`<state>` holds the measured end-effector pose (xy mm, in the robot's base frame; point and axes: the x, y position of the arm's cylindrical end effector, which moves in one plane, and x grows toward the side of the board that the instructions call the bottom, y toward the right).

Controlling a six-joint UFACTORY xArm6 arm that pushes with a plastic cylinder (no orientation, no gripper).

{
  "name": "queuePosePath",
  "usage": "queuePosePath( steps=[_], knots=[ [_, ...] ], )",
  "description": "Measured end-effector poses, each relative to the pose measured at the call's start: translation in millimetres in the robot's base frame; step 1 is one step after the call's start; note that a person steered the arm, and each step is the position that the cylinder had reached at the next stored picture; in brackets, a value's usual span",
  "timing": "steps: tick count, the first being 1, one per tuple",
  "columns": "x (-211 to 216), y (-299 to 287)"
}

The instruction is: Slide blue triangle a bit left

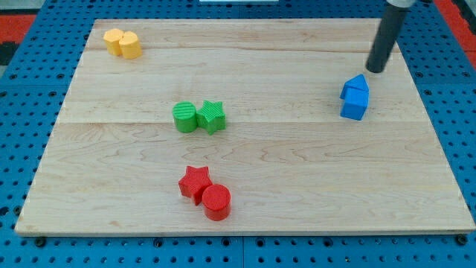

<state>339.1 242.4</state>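
Observation:
The blue triangle (357, 85) sits at the view's right on the wooden board (297, 171), touching a blue cube (354, 105) just below it. My tip (376, 70) is the lower end of the dark rod coming down from the view's top right. It stands just above and to the right of the blue triangle, a small gap apart.
A green cylinder (184, 117) and a green star (212, 115) touch near the board's middle. A red star (195, 182) and a red cylinder (217, 201) touch at the lower middle. Two yellow blocks (123, 43) sit at the top left.

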Motion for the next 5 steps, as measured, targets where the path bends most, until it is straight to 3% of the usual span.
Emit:
queuePosePath(
  steps=[2,5],
  knots=[
    [64,27],
    [43,-62]
  ],
)
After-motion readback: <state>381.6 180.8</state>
